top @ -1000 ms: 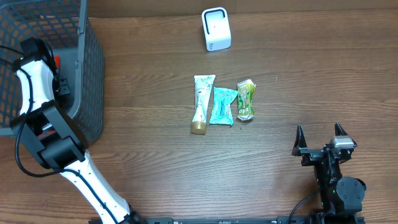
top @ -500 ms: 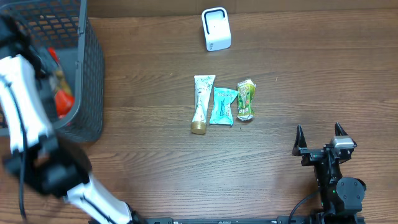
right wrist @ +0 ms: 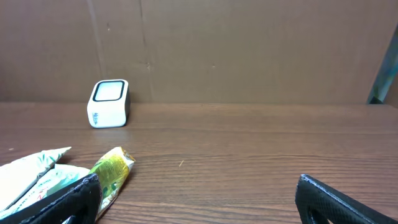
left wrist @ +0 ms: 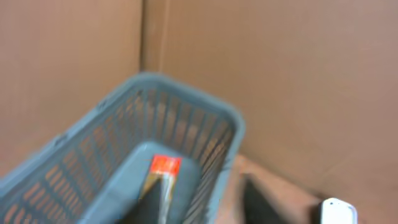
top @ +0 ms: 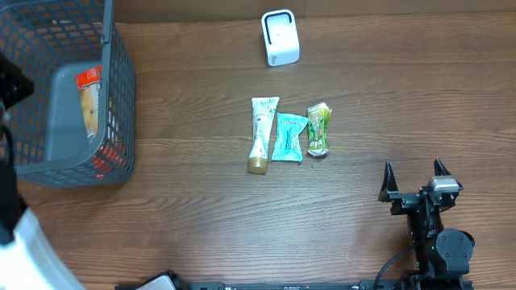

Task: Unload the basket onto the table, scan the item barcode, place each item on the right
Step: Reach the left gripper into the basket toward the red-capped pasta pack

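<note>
Items in a row mid-table, right gripper released

Your right gripper (top: 413, 166) sits at the near right of the table (top: 201, 209), its jaws spread wide with nothing between them, well apart from every item. In its wrist view you see both dark fingers (right wrist: 68, 200) low in the frame, one at each side.

Three items lie side by side in the middle of the table. The tube (top: 262, 133) is on the left with its gold cap toward the near side. The teal packet (top: 289, 137) is just beside it in the middle, and the green packet (top: 319, 129) is on the right. The white scanner (top: 280, 37) stands upright on the far side, apart from the row.

At the far left you have the grey basket (top: 121, 121), with a red-topped packet (top: 89, 101) lying on its floor.

Your left gripper (top: 10, 80) shows only as a dark blur at the left edge. You cannot tell whether it is released or clenched; its wrist view is blurred and looks down into the basket.
</note>
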Tool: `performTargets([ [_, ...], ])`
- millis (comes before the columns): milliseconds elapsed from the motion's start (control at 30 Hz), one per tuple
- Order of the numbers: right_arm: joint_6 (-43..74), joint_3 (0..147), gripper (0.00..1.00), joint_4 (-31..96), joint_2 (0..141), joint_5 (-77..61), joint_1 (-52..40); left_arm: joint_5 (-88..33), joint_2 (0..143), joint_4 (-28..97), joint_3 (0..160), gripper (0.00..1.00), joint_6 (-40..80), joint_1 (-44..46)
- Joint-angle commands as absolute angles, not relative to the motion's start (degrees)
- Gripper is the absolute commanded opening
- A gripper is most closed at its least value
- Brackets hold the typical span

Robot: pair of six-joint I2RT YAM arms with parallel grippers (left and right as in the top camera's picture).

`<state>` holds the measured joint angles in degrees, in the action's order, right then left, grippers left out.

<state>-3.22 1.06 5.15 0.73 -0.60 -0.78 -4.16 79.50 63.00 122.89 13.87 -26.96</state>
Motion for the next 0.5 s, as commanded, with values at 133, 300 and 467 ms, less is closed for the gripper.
performTargets([
  [133,-3.49,0.47,1.00,4.82,0.16,-0.10,-0.62,2.15,95.18,63.59,118.13,1.00,11.42,-26.63],
  [300,-3.46,0.47,1.00,4.82,0.16,-0.08,-0.62,3.20,106.00,63.59,118.13,1.00,11.16,-26.68],
  [467,-3.49,0.47,1.00,4.82,0.16,-0.10,-0.62,4.27,114.80,63.35,118.13,1.00,11.25,-26.65],
])
